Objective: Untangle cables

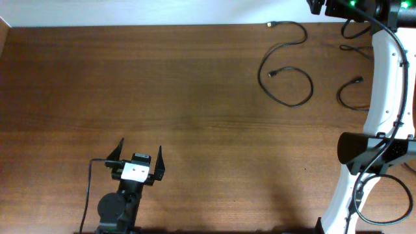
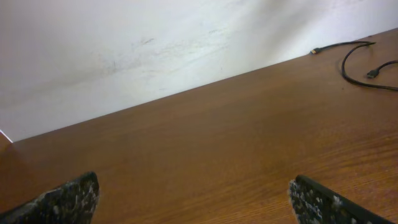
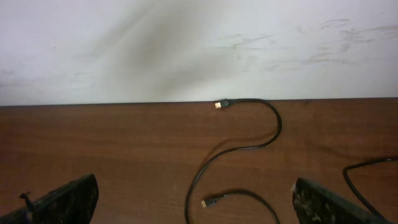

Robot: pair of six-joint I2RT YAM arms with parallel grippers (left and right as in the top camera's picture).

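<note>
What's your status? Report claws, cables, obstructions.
Left claw open, empty, near edge. Right claw open, empty, far side. Thin black gold-tipped cable in loose loop. Second thin black cord apart, partly under white right arm.

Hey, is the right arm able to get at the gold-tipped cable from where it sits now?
Probably yes. The right claw is open, and the gold-tipped cable lies flat on the bare table ahead of it, with nothing between them.
</note>
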